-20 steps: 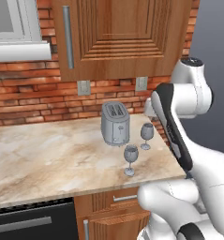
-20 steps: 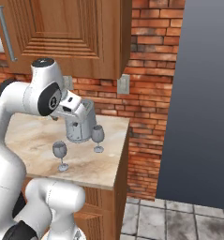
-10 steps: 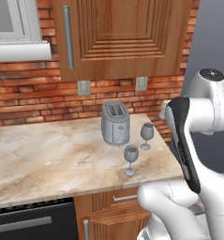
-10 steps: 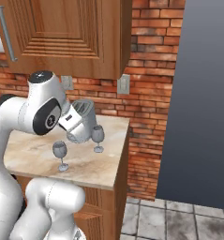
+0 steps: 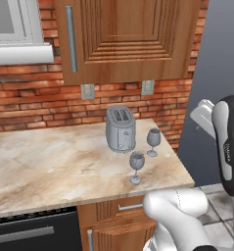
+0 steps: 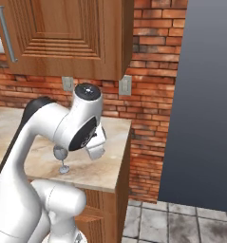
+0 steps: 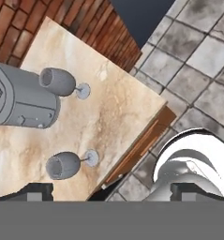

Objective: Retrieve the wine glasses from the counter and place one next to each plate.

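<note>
My gripper (image 7: pixel 111 191) hangs high over the corner of the counter (image 5: pixel 50 166), jaws spread wide and holding nothing. Both glasses stand upright near the counter's right end, by the toaster (image 5: pixel 120 129): the near glass (image 5: pixel 136 166) close to the front edge, the far glass (image 5: pixel 153 142) just beside the toaster's right side, a little apart from the first. In the hand view I look down on them from above and to the side: the near glass (image 7: pixel 69 164) lies just ahead of my left fingertip (image 7: pixel 34 191), the far glass (image 7: pixel 62 83) further up beside the toaster (image 7: pixel 18 98). Their stems stand vertical, so I judge I must drop, level my wrist and come in sideways toward the near one, jaws straddling bowl or stem.
</note>
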You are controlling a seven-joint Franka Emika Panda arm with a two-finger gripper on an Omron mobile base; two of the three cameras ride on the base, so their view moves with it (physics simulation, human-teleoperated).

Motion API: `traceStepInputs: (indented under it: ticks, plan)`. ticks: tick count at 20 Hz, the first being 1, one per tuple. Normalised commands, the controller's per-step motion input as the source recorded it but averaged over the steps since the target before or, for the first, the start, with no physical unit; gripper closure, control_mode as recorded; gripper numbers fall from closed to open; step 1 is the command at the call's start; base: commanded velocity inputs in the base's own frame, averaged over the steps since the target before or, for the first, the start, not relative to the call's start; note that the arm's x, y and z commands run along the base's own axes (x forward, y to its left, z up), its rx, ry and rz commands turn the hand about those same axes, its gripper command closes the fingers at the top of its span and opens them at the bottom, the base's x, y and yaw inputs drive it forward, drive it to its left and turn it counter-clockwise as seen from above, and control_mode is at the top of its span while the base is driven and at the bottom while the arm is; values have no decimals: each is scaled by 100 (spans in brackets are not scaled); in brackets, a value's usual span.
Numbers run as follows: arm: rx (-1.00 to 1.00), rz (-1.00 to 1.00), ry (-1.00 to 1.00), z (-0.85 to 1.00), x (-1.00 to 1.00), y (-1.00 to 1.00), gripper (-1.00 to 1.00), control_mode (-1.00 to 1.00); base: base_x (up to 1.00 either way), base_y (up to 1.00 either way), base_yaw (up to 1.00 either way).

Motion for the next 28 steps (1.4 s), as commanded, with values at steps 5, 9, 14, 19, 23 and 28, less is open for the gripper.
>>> traceStepInputs:
  ticks: [5, 9, 14, 19, 23, 28]
  plan:
    - [11, 0, 0, -32, 21, 0, -100, -100, 0, 0, 0]
    - [10, 0, 0, -26, 28, 0, -100, -100, 0, 0, 0]
    - [22, 0, 0, -16, 17, 0, -100, -100, 0, 0, 0]
    - [28, 0, 2, -19, 17, -8, -100, -100, 0, 0, 0]
    - [19, 0, 12, -5, 32, -28, -100, -100, 0, 0, 0]
    - [21, 0, 25, -3, 26, -23, -100, -100, 0, 0, 0]
